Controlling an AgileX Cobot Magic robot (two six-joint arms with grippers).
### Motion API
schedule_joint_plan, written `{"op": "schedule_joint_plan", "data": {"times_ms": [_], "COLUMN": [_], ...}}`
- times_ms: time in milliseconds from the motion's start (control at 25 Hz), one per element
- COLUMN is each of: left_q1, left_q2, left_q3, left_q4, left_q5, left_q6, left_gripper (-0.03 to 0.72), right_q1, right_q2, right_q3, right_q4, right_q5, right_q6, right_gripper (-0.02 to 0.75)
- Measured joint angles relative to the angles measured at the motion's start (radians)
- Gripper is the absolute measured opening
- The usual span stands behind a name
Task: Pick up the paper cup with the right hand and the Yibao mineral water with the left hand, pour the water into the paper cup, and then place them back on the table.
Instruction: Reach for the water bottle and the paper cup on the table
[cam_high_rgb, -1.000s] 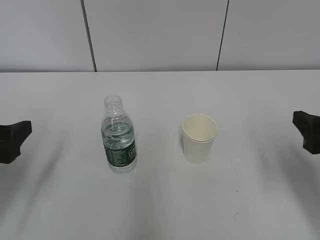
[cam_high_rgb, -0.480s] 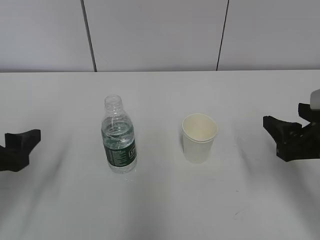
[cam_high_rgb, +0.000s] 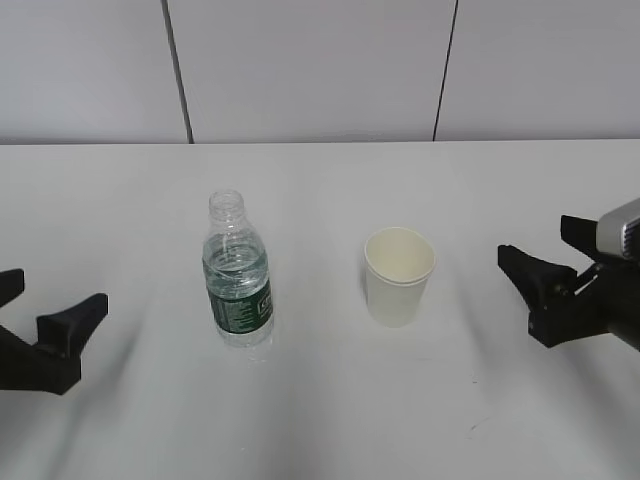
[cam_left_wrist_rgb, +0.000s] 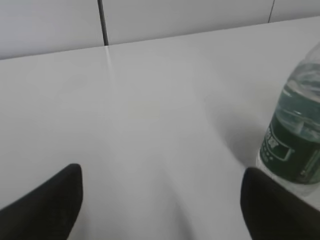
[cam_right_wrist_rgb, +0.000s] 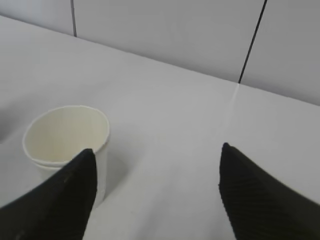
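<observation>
We observe the Yibao mineral water (cam_high_rgb: 238, 270) standing upright and uncapped on the white worktop (cam_high_rgb: 320, 400), left of centre, with the paper cup (cam_high_rgb: 398, 275) upright to its right and apart from it. We see the left claw (cam_high_rgb: 50, 325) near the left edge with its fingers spread apart, empty, the bottle just off its right finger in the left wrist view. The right claw (cam_high_rgb: 545, 262) is likewise spread apart and empty, to the right of the cup without touching it.
</observation>
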Motion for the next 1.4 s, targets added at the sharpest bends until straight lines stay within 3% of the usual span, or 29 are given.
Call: {"op": "schedule_joint_plan", "data": {"times_ms": [200, 400, 840, 1040, 1400], "left_q1": [0.000, 0.000, 0.000, 0.000, 0.000], "left_q2": [0.160, 0.255, 0.263, 0.265, 0.272], "left_q3": [0.009, 0.009, 0.006, -0.016, -0.086], "left_q4": [0.093, 0.169, 0.211, 0.228, 0.269], "left_q5": [-0.030, -0.033, -0.038, -0.037, -0.037], "left_q6": [-0.003, -0.003, -0.003, -0.003, -0.031], "left_gripper": [0.586, 0.586, 0.584, 0.539, 0.525], "right_q1": [0.000, 0.000, 0.000, 0.000, 0.000], "right_q2": [0.080, 0.154, 0.252, 0.290, 0.382], "right_q3": [0.101, 0.135, 0.135, 0.135, 0.043], "right_q4": [0.000, -0.028, -0.120, -0.124, -0.198], "right_q5": [-0.160, -0.171, -0.179, -0.182, -0.184], "right_q6": [0.000, -0.002, -0.004, -0.004, -0.002], "right_gripper": [0.594, 0.594, 0.594, 0.594, 0.594]}}
